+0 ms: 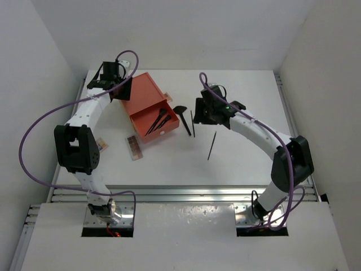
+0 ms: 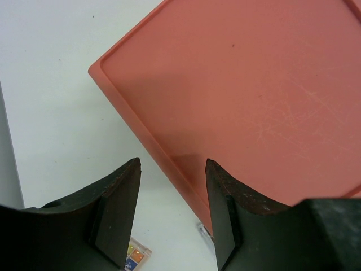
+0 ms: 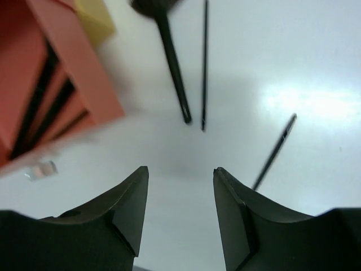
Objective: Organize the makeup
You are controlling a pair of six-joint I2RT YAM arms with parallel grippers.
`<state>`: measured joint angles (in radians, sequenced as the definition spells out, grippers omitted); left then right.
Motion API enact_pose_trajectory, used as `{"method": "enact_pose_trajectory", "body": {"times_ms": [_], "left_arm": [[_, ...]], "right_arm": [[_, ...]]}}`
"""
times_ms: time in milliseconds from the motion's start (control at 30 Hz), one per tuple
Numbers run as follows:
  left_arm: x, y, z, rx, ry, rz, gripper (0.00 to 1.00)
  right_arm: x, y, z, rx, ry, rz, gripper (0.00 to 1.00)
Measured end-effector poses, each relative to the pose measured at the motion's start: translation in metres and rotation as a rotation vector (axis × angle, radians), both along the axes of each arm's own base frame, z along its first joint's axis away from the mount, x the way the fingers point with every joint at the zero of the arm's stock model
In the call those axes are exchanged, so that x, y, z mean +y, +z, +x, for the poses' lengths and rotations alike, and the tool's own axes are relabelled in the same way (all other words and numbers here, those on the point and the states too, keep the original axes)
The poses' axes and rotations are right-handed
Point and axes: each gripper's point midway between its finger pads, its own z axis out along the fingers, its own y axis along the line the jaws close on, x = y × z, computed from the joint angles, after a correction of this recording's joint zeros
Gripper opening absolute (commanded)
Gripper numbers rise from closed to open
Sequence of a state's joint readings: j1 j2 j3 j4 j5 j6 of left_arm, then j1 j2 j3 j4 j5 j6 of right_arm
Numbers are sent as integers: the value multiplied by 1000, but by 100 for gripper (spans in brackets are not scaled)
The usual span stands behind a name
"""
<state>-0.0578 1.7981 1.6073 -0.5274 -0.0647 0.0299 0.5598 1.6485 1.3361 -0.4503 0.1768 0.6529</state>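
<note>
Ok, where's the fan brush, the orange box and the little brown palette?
fan brush [image 1: 185, 122]: top view, middle of its handle.
orange box [image 1: 148, 93]: top view, its flat top.
brown palette [image 1: 133, 147]: top view, its middle.

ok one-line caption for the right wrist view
Open right gripper facing a black brush, two slim sticks and the orange drawer.

White table [image 1: 242, 161] — orange box [image 1: 145, 97], brushes [image 1: 184, 119], palette [image 1: 133, 147]

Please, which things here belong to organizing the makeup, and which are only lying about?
Makeup: black fan-headed brush; thin black stick beside it; slim black stick lying apart; black brushes in the drawer; pink-brown rectangular palette; small multicoloured palette.
Other: orange plastic drawer box; white table.
</note>
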Motion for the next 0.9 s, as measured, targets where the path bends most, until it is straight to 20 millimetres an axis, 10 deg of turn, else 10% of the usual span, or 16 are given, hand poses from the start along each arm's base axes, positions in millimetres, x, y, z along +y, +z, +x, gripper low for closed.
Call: {"method": "enact_pose_trajectory", "body": {"times_ms": [367,900], "left_arm": [[6,-4,1,7,11,27,55],[21,-16,7,1,52,56,55]], "right_arm": [[-69,-74,-15,303,-95,-119,50],[-85,-166,-42,576,-134,-193,41]]}}
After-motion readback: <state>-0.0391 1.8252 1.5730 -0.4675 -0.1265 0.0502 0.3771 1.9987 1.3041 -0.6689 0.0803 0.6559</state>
